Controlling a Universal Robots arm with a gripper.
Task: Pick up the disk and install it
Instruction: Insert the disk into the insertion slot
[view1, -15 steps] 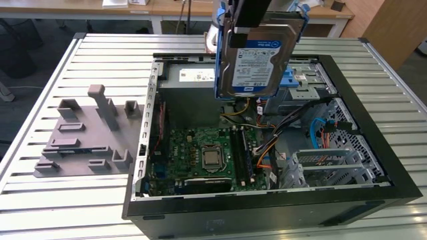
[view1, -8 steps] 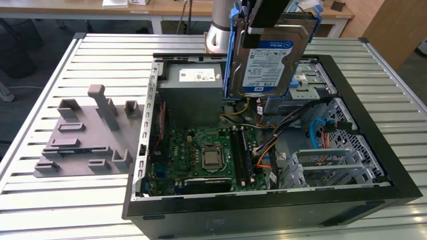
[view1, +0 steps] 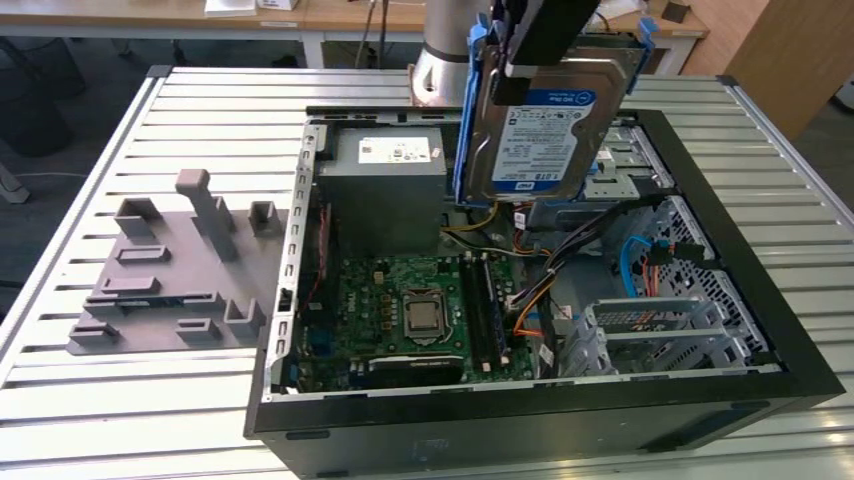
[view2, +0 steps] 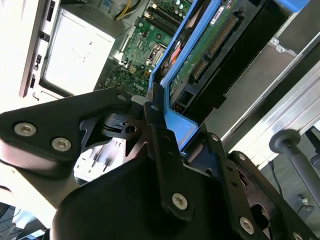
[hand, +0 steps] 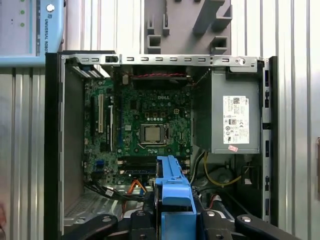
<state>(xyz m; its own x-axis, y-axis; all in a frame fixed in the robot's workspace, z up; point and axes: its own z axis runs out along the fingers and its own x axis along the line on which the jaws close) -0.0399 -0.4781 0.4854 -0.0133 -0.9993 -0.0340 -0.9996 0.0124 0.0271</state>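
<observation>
The disk (view1: 545, 130), silver with a blue-and-white label and blue side rails, hangs upright over the back of the open computer case (view1: 534, 420). My gripper (view1: 534, 65) is shut on its upper end. The first wrist view looks straight down, with the disk's blue rail (hand: 172, 192) clamped in the gripper (hand: 172, 217) and the case's inside below it. In the second wrist view the disk's green circuit side (view2: 210, 45) and its blue rail sit between the black fingers (view2: 160, 135).
Inside the case are a grey power supply box (view1: 387, 190), the green motherboard (view1: 414, 310), loose orange and blue cables (view1: 641, 265) and a silver drive cage (view1: 661, 335). A grey moulded fixture (view1: 174, 270) lies on the slatted table (view1: 134, 420) at the exterior view's left.
</observation>
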